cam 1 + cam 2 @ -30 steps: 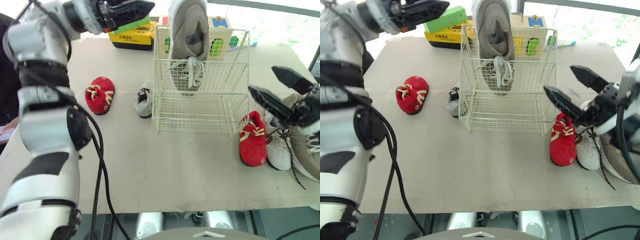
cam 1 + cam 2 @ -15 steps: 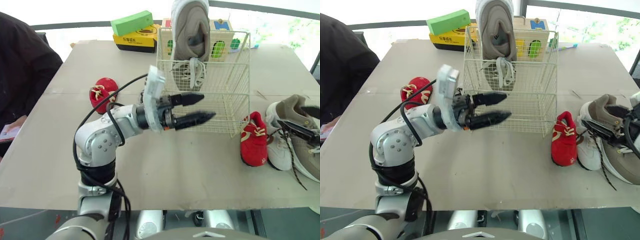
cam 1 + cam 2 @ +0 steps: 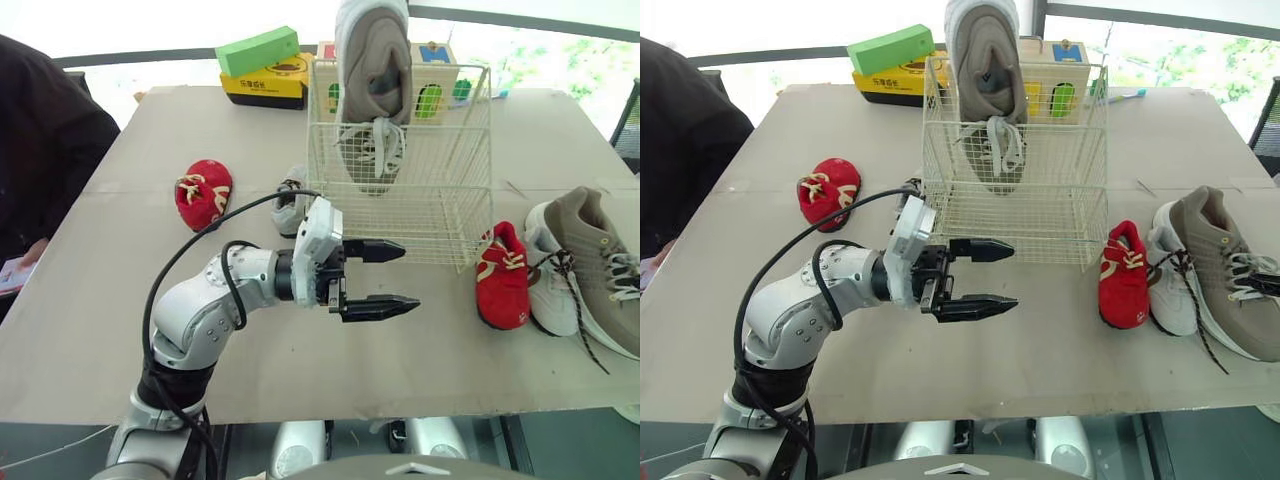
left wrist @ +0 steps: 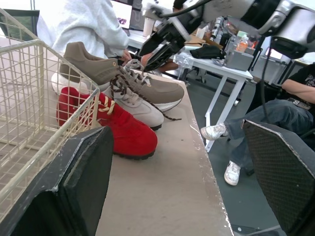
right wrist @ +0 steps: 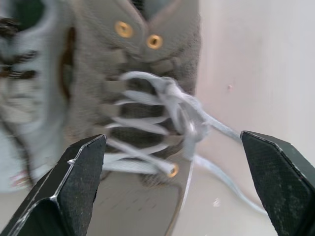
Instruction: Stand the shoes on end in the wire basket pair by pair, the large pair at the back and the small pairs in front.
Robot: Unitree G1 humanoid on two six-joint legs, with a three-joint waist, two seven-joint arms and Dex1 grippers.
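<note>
**Left arm crosses the bench front; both end effectors empty**

The left arm bends sharply at the elbow near the front edge of the bench [image 3: 300,370], its forearm reaching across toward the robot's right. The left end effector [image 3: 410,275] hovers just in front of the wire basket [image 3: 400,215], fingers level, spread apart and empty. The right end effector [image 5: 172,136] hangs over the laces of the lying tan shoe [image 3: 595,265], fingers wide apart, gripping nothing. Beside that shoe lie the white shoe [image 3: 555,300] and the right red shoe [image 3: 503,280], the latter near the basket's right side. Left of the basket sit the grey shoe [image 3: 290,205] and the left red shoe [image 3: 203,190]. The upright tan shoe [image 3: 373,70] stands on end at the basket's back.
</note>
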